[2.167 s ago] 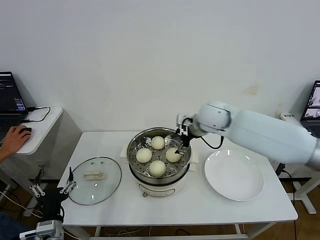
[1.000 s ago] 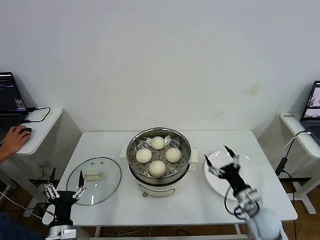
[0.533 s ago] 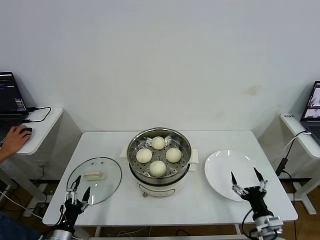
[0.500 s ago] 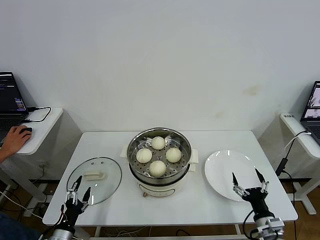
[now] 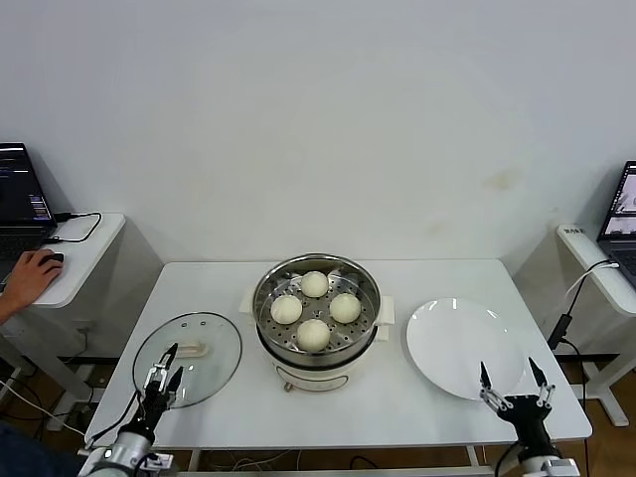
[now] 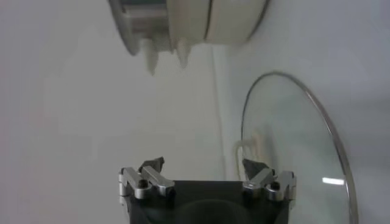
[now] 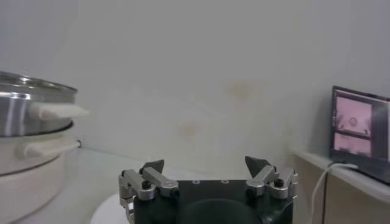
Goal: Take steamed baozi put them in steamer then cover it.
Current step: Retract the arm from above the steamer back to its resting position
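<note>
Several off-white steamed baozi lie in the shiny steamer on its cream pot base at the table's middle. The cover, a clear glass lid with a cream handle, lies flat on the table to the steamer's left. My left gripper stands open at the lid's near edge, nothing between its fingers; in the left wrist view the cover and steamer lie beyond the left gripper. My right gripper is open and empty at the table's front right.
A flat white plate sits right of the steamer, just beyond my right gripper. Side desks with laptops stand at both sides; a person's hand rests on a mouse at the left desk. The table's front edge runs just beneath both grippers.
My right arm has drawn back from the steamer to the table's front right and sunk lower. My left gripper has edged right and forward to the lid's near rim.
</note>
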Robot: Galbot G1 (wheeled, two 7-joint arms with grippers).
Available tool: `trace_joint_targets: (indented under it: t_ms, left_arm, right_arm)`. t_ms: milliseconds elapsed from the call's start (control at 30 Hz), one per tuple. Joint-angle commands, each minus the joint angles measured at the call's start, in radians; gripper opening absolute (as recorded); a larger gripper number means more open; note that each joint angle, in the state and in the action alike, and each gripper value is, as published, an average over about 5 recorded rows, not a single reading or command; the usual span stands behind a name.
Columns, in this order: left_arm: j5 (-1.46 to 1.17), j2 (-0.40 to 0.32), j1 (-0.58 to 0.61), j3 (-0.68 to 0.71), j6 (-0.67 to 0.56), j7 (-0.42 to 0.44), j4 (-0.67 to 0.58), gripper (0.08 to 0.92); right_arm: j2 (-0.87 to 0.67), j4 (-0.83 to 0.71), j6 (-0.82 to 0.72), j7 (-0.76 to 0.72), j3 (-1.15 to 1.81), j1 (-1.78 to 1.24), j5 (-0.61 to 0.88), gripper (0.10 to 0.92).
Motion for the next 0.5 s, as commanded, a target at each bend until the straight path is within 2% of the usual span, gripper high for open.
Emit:
trace_joint_targets:
  t_ms: [33,233,500]
  left_arm:
    - [0.044,0.026,-0.192,0.036,0.003,0.014,0.181,0.823]
    - [0.038,0.026,-0.231,0.047,-0.008,0.019,0.238,0.823]
    - [0.023,0.014,-0.262,0.053,-0.012,0.025,0.252,0.823]
  right_arm:
    - [0.033,-0.003,0.017,-0.002,0.026,-0.030,-0.011,0.822]
    - [0.043,-0.002,0.031,-0.002,0.028,-0.038,-0.023,0.823]
    - [0.050,-0.014,0.056,-0.001,0.033,-0.040,-0.060,0.823]
